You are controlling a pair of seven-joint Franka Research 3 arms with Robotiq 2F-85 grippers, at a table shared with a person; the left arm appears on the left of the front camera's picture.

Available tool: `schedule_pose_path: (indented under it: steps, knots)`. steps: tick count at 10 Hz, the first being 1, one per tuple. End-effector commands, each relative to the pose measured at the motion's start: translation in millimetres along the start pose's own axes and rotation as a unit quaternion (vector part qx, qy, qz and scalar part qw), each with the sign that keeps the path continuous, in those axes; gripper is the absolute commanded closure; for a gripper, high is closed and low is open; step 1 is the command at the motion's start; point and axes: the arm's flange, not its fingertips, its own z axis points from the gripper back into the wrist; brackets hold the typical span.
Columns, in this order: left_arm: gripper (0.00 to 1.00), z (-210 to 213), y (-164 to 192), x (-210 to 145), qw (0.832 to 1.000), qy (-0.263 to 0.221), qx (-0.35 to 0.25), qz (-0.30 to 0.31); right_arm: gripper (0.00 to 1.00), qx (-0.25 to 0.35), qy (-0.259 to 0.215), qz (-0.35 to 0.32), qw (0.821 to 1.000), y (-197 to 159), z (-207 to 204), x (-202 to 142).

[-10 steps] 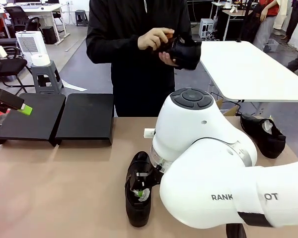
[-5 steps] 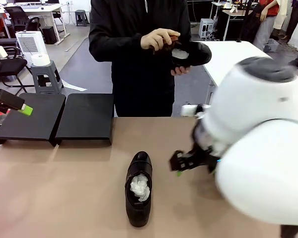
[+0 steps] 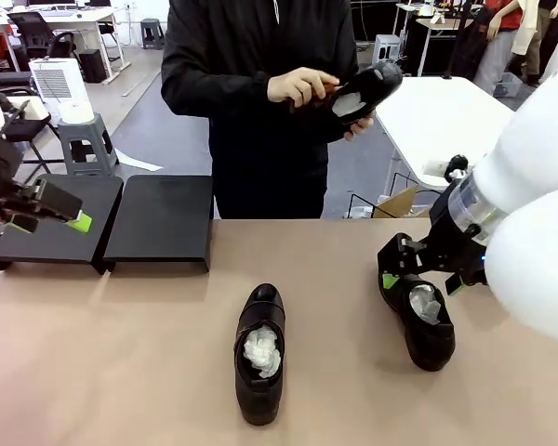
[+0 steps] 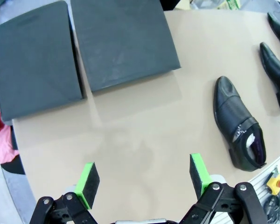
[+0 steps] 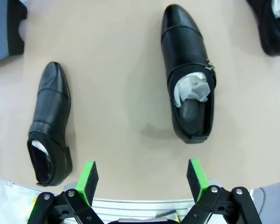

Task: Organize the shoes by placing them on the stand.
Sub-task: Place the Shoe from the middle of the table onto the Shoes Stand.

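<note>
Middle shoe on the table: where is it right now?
In the front view the middle shoe lies mid-table toward the robot's edge, nearer than and right of the stand, left of the right-hand shoe beside the open right end effector.

I run this rig in an open-plan lab: beyond my fingers [image 3: 79, 222] stand white tables [image 3: 465, 121], office chairs [image 3: 30, 32] and a stool [image 3: 84, 139] on grey flooring [image 3: 149, 102].
</note>
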Motion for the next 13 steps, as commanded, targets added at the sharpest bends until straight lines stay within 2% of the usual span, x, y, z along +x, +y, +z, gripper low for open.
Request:
schedule_pose_path:
  steps: [1, 2, 4, 5, 6, 7, 8, 9, 10, 11, 13]
  knots:
    - [0.0, 1.1, -9.9, -0.3, 1.0, 0.001, 0.002, 0.004, 0.0, 0.003, 0.003, 0.018, 1.0, 11.7, -3.3, -7.6]
    - [0.0, -8.2, -30.4, -17.8, 0.999, 0.039, 0.021, 0.001, 0.0, 0.003, 0.003, 0.018, 1.0, 11.7, -3.3, -7.6]
    - [0.0, -37.5, -112.6, -55.0, 0.997, 0.077, 0.026, -0.009, 0.0, 0.003, 0.003, 0.018, 1.0, 11.7, -3.3, -7.6]
    - [0.0, -53.5, -143.5, -69.6, 0.993, 0.112, 0.034, 0.0, 0.0, 0.003, 0.003, 0.018, 1.0, 11.7, -3.3, -7.6]
    - [0.0, -70.2, -161.2, -86.8, 0.981, 0.19, 0.043, 0.015, 0.0, 0.003, 0.003, 0.018, 1.0, 11.7, -3.3, -7.6]
    - [0.0, -82.7, -169.1, -101.4, 0.975, 0.218, 0.033, 0.033, 0.0, 0.003, 0.003, 0.018, 1.0, 11.7, -3.3, -7.6]
    - [0.0, -52.1, -157.2, -51.8, 0.99, 0.132, 0.043, -0.006, 0.0, 0.003, 0.003, 0.018, 1.0, 11.7, -3.3, -7.6]
    - [0.0, -52.1, -157.2, -51.8, 0.99, 0.132, 0.043, -0.006, 0.0, 0.003, 0.003, 0.018, 1.0, 11.7, -3.3, -7.6]
    - [0.0, -72.9, -187.0, -76.5, 0.981, 0.184, 0.053, 0.005, 0.0, 0.003, 0.003, 0.018, 1.0, 11.7, -3.3, -7.6]
    - [0.0, -75.6, -186.3, -75.8, 0.976, 0.206, 0.071, 0.009, 0.0, 0.003, 0.003, 0.018, 1.0, 11.7, -3.3, -7.6]
    - [0.0, -89.0, -233.6, -81.8, 0.974, 0.227, 0.002, 0.007, 0.0, 0.003, 0.003, 0.018, 1.0, 11.7, -3.3, -7.6]
